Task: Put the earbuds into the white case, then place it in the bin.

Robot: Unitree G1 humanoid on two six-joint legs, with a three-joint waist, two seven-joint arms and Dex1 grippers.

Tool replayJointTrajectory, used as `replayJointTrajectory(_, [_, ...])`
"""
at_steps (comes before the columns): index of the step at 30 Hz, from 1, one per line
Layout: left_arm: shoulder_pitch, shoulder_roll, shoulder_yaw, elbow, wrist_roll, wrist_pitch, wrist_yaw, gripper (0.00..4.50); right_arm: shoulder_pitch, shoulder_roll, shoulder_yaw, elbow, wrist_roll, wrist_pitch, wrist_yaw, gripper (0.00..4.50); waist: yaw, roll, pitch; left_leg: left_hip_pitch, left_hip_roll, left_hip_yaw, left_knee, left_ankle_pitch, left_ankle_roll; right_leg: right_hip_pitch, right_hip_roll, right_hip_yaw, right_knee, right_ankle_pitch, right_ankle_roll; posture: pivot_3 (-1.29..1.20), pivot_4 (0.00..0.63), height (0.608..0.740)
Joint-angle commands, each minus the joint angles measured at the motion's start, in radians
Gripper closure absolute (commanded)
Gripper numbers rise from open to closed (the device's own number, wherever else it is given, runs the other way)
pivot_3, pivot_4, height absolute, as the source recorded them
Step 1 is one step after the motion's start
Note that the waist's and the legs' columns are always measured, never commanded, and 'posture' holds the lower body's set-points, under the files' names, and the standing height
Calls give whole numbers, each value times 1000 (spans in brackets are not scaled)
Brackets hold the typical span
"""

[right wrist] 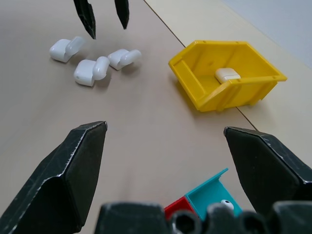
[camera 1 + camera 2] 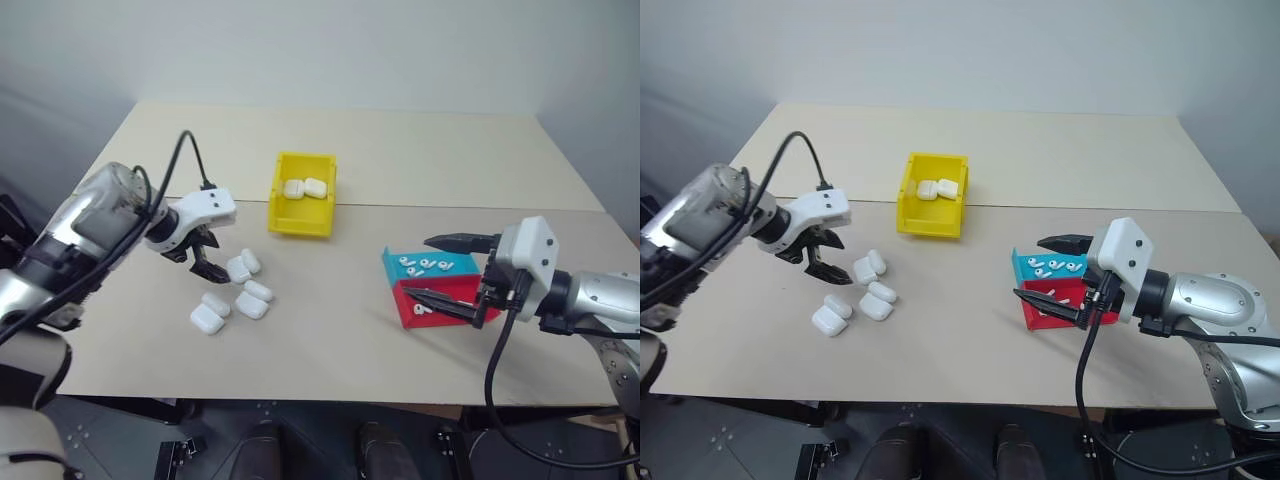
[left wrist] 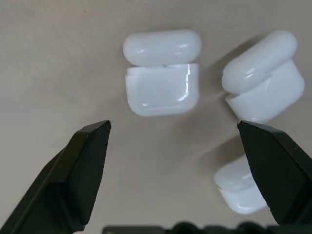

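Observation:
Several white cases [image 2: 243, 265] lie in a loose cluster on the left of the table, lids flipped open. My left gripper [image 2: 207, 262] hangs open just above them, pointing steeply down. In the left wrist view one open case [image 3: 162, 73] lies ahead between the fingers [image 3: 78, 170], untouched. The yellow bin [image 2: 300, 226] stands at mid table with two closed cases [image 2: 305, 187] inside. Earbuds [image 2: 425, 265] lie in the cyan tray [image 2: 395, 262]; more [image 2: 418, 309] are in the red tray. My right gripper [image 2: 418, 267] is open and empty, its fingers over those trays.
The red tray [image 2: 410, 320] adjoins the cyan one on the right of the table. A seam runs across the tabletop [image 2: 450, 206] behind the bin. Bare table lies between the case cluster and the trays. The table's front edge is close to both arms.

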Motion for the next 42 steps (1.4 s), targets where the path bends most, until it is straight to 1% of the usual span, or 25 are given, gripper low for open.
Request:
replayJointTrajectory(1, [-39, -45, -4, 114, 101, -149, -65, 0, -1, -3, -30, -37, 10, -1, -17, 17, -5, 0, 0, 0, 0, 0, 0, 0, 0, 0, 0, 0, 0, 0, 0, 0, 150, 740])
replayJointTrajectory(7, [-117, -184, -4, 347, 227, -251, -113, 0, 8, -2, -33, -54, 16, 7, -40, 17, -3, 0, 0, -2, 0, 0, 1, 0, 0, -1, 0, 0, 0, 0, 0, 0, 150, 740])
replayJointTrajectory(12, [-156, -258, 3, 450, 289, -253, -165, 0, 25, 5, -37, -78, 22, 12, -63, 17, -3, 0, 0, -3, 0, -1, 1, 0, 1, -1, 0, 0, -1, 0, 1, 0, 150, 740])
replayJointTrajectory(17, [-143, -277, 9, 452, 338, -223, -223, 0, 60, 7, -55, -109, 34, 12, -86, 17, -5, 0, 0, -4, 0, -1, 1, 0, 1, -2, 0, 0, 0, 0, 1, 0, 150, 740])
replayJointTrajectory(26, [-133, -342, 16, 482, 409, -80, -207, 0, 87, 17, -49, -130, 29, 7, -114, 17, -5, 0, 0, -3, 0, -2, 2, 0, 1, -1, 0, 0, 0, 0, 1, 0, 150, 740])
replayJointTrajectory(33, [-96, -338, 7, 442, 452, -26, -215, 0, 83, 23, -29, -131, 19, 4, -128, 17, -9, 0, 0, -2, 0, -1, 2, -1, 1, -1, 0, 0, 1, 0, 1, 0, 150, 740])
replayJointTrajectory(36, [-81, -332, 15, 419, 455, -19, -219, 592, 79, 25, -23, -127, 17, 3, -129, 0, -13, 0, 0, -2, 0, -1, 1, -1, 1, -1, 0, 0, 1, 0, 1, 0, 150, 740])
replayJointTrajectory(39, [-68, -324, 30, 394, 455, -10, -220, 1537, 77, 23, -22, -122, 15, -1, -127, 0, -16, 0, 0, -2, 0, -1, 1, -1, 1, -1, 0, 0, 1, 0, 1, 0, 150, 740])
replayJointTrajectory(40, [-65, -322, 37, 388, 456, -5, -219, 1736, 76, 23, -22, -120, 14, -3, -125, 0, -16, 0, 0, -2, 0, -1, 1, -1, 1, -1, 0, 0, 1, 0, 1, 0, 150, 740])
replayJointTrajectory(42, [-56, -315, 54, 372, 454, 14, -212, 1736, 76, 23, -21, -115, 12, -7, -123, 0, -16, 0, 0, -2, 0, -1, 1, -1, 1, -1, 0, 0, 1, 0, 1, 0, 150, 740])
